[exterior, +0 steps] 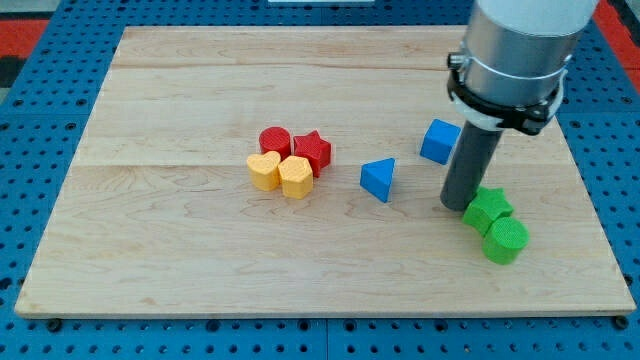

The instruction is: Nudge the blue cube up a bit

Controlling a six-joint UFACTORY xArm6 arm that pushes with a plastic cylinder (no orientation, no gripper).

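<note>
The blue cube (439, 141) sits on the wooden board (200, 260) at the view's right of centre. My tip (459, 205) rests on the board just below and slightly right of the cube, a short gap away from it. A blue triangular block (379, 179) lies to the left of the tip. The tip touches or nearly touches the green star-shaped block (488, 210) on its right.
A green cylinder (506, 240) lies below the green star. A cluster left of centre holds a red cylinder (275, 141), a red star (313, 151), a yellow heart (264, 171) and a yellow hexagon (296, 177). The arm's grey body (520, 50) hangs over the top right.
</note>
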